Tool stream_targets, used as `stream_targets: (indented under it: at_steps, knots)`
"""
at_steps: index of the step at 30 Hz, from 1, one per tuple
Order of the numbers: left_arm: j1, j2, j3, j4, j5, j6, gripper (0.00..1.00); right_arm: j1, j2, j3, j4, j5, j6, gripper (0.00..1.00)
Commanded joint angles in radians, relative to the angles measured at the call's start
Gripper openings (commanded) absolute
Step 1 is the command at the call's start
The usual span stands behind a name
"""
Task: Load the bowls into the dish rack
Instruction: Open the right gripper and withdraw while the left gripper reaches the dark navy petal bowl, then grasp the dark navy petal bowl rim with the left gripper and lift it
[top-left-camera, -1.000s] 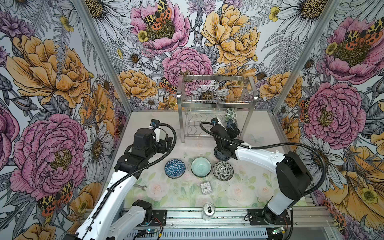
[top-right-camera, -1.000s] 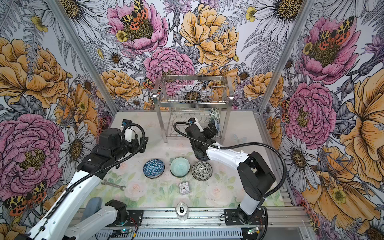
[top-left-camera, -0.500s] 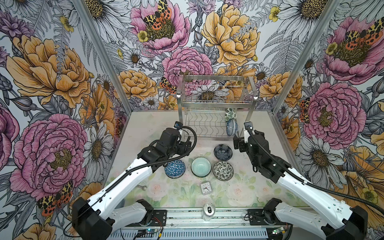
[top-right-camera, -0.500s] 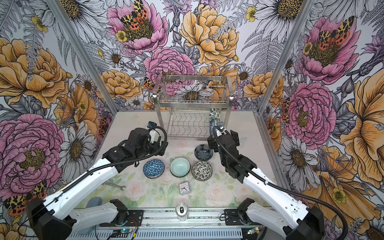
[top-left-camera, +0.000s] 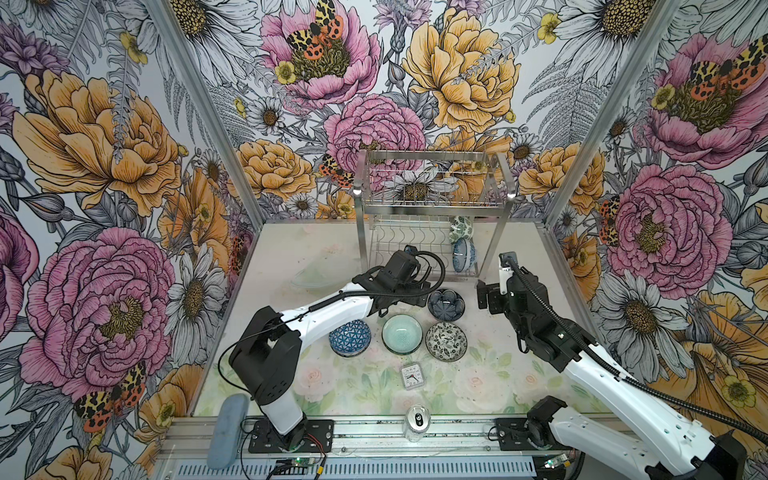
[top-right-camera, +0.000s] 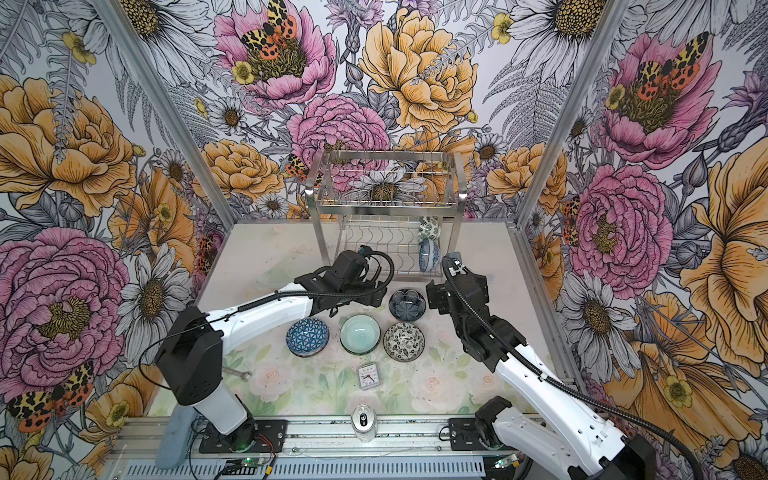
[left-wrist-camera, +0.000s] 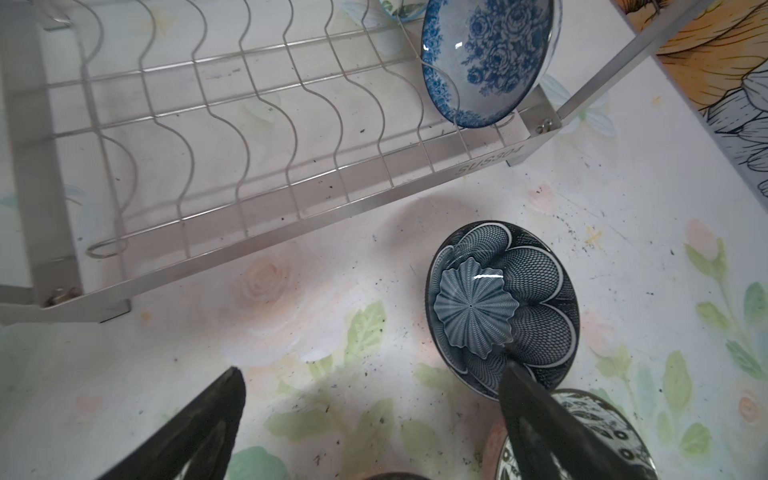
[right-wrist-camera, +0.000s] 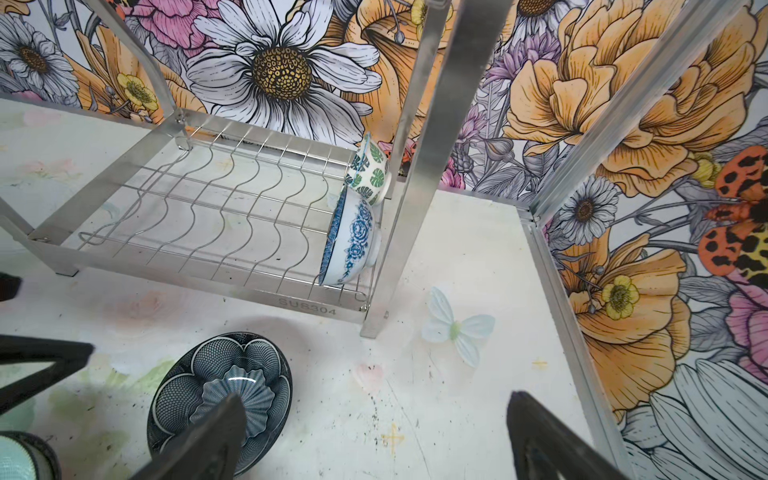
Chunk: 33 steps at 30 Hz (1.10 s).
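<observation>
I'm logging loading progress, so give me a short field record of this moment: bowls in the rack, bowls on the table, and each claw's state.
In rack: two on the dish rack lower tier: green-leaf bowl, blue floral bowl, both on edge
On table: four: navy petal bowl, blue triangle bowl, pale teal bowl, black-white leaf bowl
Left claw: open, empty, by the navy petal bowl
Right claw: open, empty

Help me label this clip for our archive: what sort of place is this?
Probably a staged robot test booth, not a real kitchen: floral printed walls on aluminium posts, two arms bolted to a front rail, a dish rack and bowls.
</observation>
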<state>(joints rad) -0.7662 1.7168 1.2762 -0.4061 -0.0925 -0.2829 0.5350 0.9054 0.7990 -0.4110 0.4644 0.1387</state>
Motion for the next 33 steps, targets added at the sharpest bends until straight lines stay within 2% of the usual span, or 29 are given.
stream_targets:
  at_steps: [1,8,18,29,32,33]
  knots:
    - [-0.010,0.074,0.074,0.038,0.076,-0.026,0.95,-0.008,0.011,-0.003,-0.002,-0.020,0.010,1.00]
    - [-0.012,0.213,0.140,0.038,0.124,-0.034,0.85,-0.012,0.019,-0.004,-0.002,-0.012,0.006,1.00]
    - [-0.019,0.287,0.158,0.050,0.173,-0.054,0.67,-0.019,0.045,0.003,-0.002,-0.015,0.003,1.00]
    - [-0.025,0.332,0.168,0.059,0.190,-0.071,0.40,-0.021,0.036,0.003,-0.002,-0.016,0.005,1.00]
    - [-0.025,0.336,0.170,0.059,0.184,-0.073,0.29,-0.021,0.036,0.003,-0.004,-0.017,0.006,1.00]
    - [-0.025,0.337,0.170,0.060,0.181,-0.072,0.22,-0.020,0.035,0.003,-0.003,-0.017,0.005,1.00]
